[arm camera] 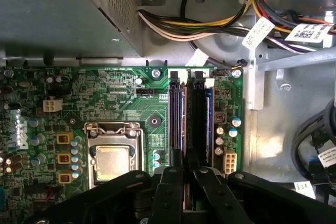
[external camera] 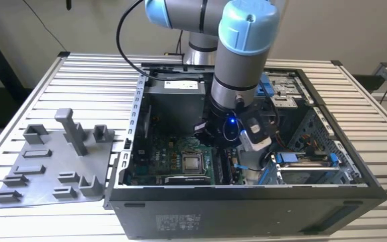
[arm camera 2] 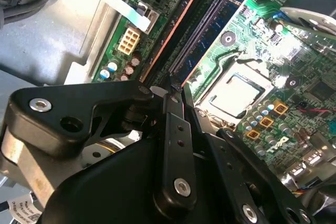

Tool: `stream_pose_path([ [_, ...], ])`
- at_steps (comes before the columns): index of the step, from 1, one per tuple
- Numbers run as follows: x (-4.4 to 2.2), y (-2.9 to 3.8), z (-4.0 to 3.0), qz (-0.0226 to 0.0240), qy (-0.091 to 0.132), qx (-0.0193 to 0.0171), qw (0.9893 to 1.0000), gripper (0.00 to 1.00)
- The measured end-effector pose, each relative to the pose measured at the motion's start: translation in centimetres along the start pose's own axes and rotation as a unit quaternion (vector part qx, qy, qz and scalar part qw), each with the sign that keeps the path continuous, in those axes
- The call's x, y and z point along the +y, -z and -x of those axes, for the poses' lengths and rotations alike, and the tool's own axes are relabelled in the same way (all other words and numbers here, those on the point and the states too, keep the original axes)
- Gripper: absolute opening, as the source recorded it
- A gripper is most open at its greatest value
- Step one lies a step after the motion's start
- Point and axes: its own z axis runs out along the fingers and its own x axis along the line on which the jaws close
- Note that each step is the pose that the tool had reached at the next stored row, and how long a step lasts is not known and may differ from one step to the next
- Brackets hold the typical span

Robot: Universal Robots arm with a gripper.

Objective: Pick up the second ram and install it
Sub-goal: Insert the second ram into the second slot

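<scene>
The second ram [arm camera: 185, 124] shows as a thin brown-edged strip standing on edge along the memory slots [arm camera: 197, 124] of the green motherboard [arm camera: 105, 93]. Its near end runs in between my fingers. My gripper [arm camera: 185, 170] is shut on it, one black finger [arm camera: 169, 192] on each side. In the second wrist view the same edge of the second ram [arm camera 2: 174, 27] leads straight into my gripper [arm camera 2: 167, 90]. I cannot tell whether the stick is seated in the slot. In the exterior view my gripper [external camera: 221, 141] is low inside the open computer case [external camera: 247, 206].
The processor socket [arm camera: 111, 161] lies beside the slots. Bundled cables [arm camera: 210, 24] and a metal drive cage [arm camera: 63, 14] sit past the board's far edge. A grey holder plate [external camera: 52, 166] with upright blocks lies on the slatted table at the exterior view's left.
</scene>
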Motion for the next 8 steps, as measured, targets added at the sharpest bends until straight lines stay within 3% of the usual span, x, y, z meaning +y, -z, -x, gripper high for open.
stream_pose_path([
  [8, 0.00, -0.14, 0.03, 0.0004, 0.009, 0.0000, 1.0000, 0.14],
])
